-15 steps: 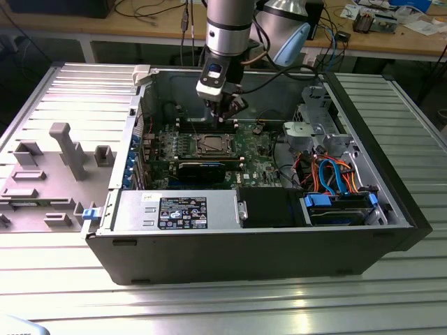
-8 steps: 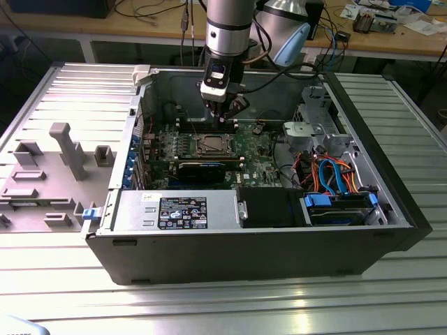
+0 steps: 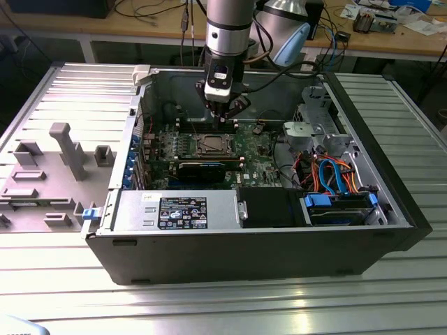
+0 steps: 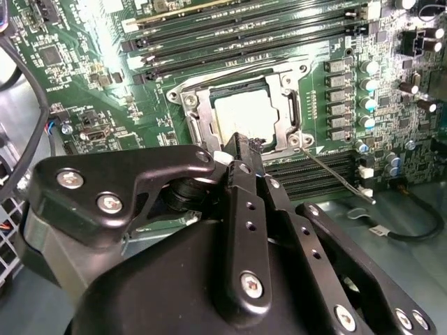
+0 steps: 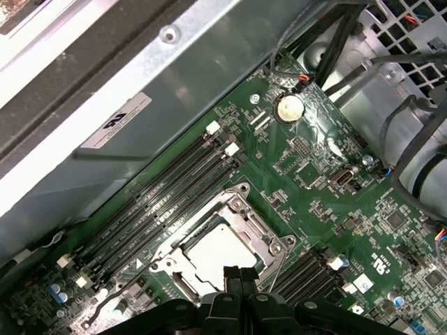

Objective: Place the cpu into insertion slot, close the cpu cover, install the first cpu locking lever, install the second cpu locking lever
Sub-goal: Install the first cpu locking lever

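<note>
just above the insertion slot (image 3: 209, 144), off toward one of its edges, the gripper (image 3: 223, 120) hangs from the arm that reaches down into the open computer case (image 3: 209, 251). in both wrist views its two black fingers (image 5: 234, 274) are pressed together with only a thin seam between them and nothing held; their tips sit over the rim of the slot, and whether they touch the metal i cannot tell. inside the slot lies the cpu (image 4: 243, 115), flat and square to the socket, its plain silver-grey top showing. the cpu cover (image 4: 290, 108) lies down around it, the silver frame running along the slot's sides and the cut-out middle leaving the chip's top bare. from one corner of the slot a thin wire locking lever (image 4: 335, 173) sticks out at a slant, away from the frame and across the black memory slots (image 4: 314, 171) beside the socket, so it is not tucked in along the slot's edge; how far it stands up off the board i cannot tell. a second bank of long memory slots (image 4: 244, 35) runs on the opposite side of the slot. all around the slot spreads the green motherboard (image 4: 84, 84), and well away from the slot, in the first wrist view, a round coin battery (image 5: 288, 107) sits on it.
</note>
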`<state>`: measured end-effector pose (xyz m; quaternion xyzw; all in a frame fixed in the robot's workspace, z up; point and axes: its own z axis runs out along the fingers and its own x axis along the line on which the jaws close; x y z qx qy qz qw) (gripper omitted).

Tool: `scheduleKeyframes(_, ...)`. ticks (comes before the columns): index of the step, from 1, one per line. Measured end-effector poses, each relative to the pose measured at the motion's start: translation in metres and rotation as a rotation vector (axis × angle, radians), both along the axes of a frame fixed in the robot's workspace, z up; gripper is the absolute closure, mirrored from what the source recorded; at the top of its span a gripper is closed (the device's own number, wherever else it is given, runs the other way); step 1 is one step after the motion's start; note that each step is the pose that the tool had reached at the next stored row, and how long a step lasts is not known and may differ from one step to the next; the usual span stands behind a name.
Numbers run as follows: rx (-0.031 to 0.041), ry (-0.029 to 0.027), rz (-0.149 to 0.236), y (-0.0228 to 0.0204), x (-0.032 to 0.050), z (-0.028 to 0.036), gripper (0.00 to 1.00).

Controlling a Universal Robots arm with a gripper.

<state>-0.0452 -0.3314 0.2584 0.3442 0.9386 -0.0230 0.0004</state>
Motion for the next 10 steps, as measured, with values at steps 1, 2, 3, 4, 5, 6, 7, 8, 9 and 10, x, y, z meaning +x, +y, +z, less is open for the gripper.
scheduleKeyframes(1, 0.0, 0.0, 0.006, 0.0, 0.0, 0.0, 0.89)
scheduleKeyframes(2, 0.0, 0.0, 0.014, 0.0, 0.0, 0.0, 0.89)
scheduleKeyframes(3, 0.0, 0.0, 0.02, 0.0, 0.0, 0.0, 0.89)
scheduleKeyframes(4, 0.0, 0.0, 0.03, 0.0, 0.0, 0.0, 0.89)
scheduleKeyframes(5, 0.0, 0.0, 0.04, 0.0, 0.0, 0.0, 0.89)
scheduleKeyframes(6, 0.0, 0.0, 0.047, 0.0, 0.0, 0.0, 0.89)
scheduleKeyframes(7, 0.0, 0.0001, 0.058, 0.0, 0.0, 0.0, 0.89)
scheduleKeyframes(8, 0.0, 0.0, 0.07, 0.0, 0.0, 0.0, 0.89)
scheduleKeyframes(9, 0.0, 0.0, 0.076, 0.0, 0.0, 0.0, 0.89)
scheduleKeyframes(10, 0.0001, 0.0, 0.09, 0.0, 0.0, 0.0, 0.89)
